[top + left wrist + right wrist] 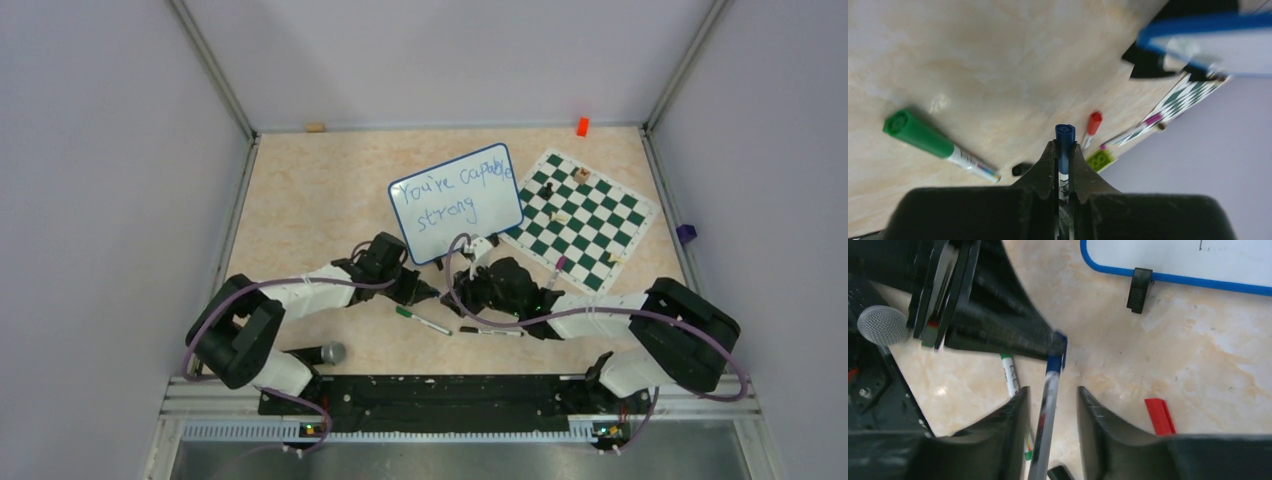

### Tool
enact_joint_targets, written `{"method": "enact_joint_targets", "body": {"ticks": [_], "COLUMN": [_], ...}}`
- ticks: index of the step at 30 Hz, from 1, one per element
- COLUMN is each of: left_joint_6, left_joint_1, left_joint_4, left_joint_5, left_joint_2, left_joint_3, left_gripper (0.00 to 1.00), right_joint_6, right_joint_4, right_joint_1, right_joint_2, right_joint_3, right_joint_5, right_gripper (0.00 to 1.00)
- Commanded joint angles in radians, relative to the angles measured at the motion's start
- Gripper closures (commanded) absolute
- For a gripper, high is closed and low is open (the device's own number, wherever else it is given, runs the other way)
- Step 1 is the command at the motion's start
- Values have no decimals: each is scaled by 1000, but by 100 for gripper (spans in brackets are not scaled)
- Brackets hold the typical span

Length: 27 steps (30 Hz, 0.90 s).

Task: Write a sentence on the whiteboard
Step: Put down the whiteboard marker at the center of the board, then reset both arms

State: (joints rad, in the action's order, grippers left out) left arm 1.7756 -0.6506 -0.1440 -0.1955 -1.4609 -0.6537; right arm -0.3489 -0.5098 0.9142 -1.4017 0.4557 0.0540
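Observation:
The whiteboard (456, 203) with its blue frame lies mid-table, next to the chess mat. The sentence (448, 188) on it reads "You're capable" with "strong" beneath, in blue. My left gripper (420, 291) is just below the board and is shut on a blue marker (1065, 136), gripping its capped blue end. My right gripper (463, 295) faces it. In the right wrist view its jaws (1052, 392) stand open around the marker's white barrel (1047, 405), with a gap on both sides. The board's edge (1168, 278) and one black foot (1139, 288) show there too.
A green marker (422, 320) and a black pen (490, 330) lie under the grippers. A red marker (1093, 125) and a purple marker (1134, 131) are nearby. The chess mat (582, 215) lies right, a microphone (330, 353) near left.

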Motion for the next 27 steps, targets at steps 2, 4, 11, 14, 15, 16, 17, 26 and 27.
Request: {"method": "enact_joint_targets", "body": {"ticks": [2,4,11,14,15,16,17,26,27], "left_joint_6": [-195,-243,-434,-563,-655,-735,-803,-1764,-1738], "left_joint_1": [-80,-78,-56,-44,-44,-45,-46,-46,-46], "left_joint_4": [-96,-149,-324,-295,-238,-215,-194,391,435], "left_joint_5": [7,76,308,386,401,424,467,294,412], "left_joint_2": [67,79,218,320,379,425,474,850,864], "left_joint_3": [-58,-84,-138,-102,-83,-65,-43,368,394], "left_gripper": [85,58,13,14,16,17,17,1,1], "right_joint_6": [-92,-94,-66,-46,-46,-45,-39,247,308], "right_joint_4": [-105,-45,272,430,468,494,506,352,321], "right_joint_1": [-46,-49,-174,-259,-290,-322,-349,-394,-394], "right_joint_2": [38,78,325,414,440,462,493,666,683], "right_joint_3": [2,3,43,75,82,84,83,-20,-34], "right_joint_5": [85,66,8,-47,-74,-101,-137,-503,-503], "right_gripper": [26,15,12,14,15,15,16,17,17]}}
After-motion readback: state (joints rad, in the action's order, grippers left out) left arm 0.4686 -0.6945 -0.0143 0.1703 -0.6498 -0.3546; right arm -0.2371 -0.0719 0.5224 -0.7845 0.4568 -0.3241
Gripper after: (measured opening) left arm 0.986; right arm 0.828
